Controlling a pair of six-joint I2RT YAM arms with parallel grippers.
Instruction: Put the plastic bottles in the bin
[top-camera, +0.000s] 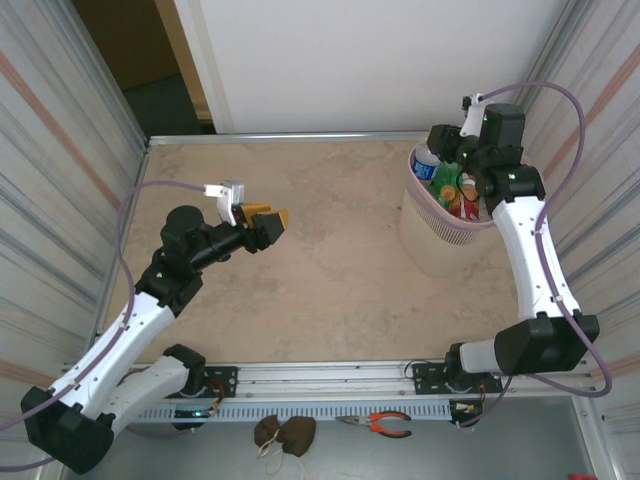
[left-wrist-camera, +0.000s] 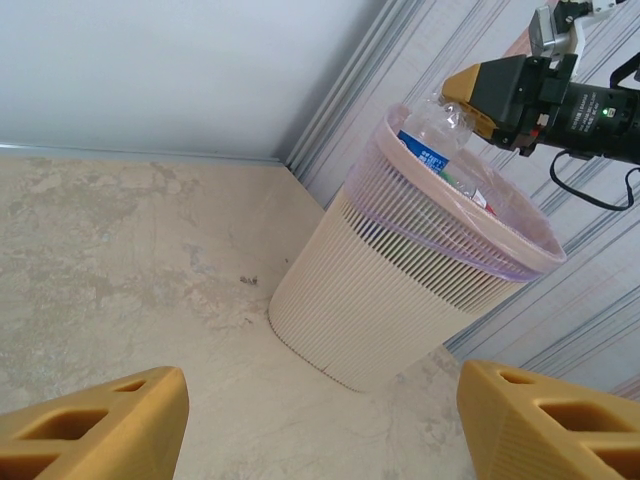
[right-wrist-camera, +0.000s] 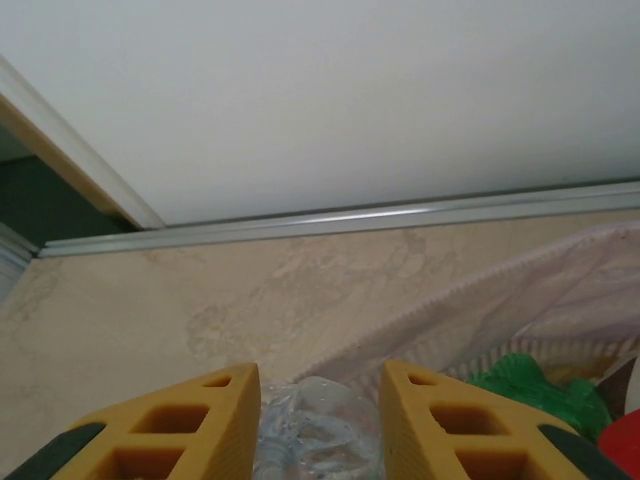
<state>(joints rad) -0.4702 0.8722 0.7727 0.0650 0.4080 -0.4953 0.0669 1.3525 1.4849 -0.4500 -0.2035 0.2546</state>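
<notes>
My right fingers (right-wrist-camera: 200, 420) pinch a clear bottle (right-wrist-camera: 320, 432) over the bin (left-wrist-camera: 380, 300), heaped with bottles (top-camera: 455, 187) by the wall (top-camera: 600, 120); my left fingers (top-camera: 268, 218) gape wide, well left of it.

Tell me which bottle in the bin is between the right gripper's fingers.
The clear blue-labelled bottle, poking above the bin: it fills the gap in the right gripper. The green bottle lies off to the side.
</notes>
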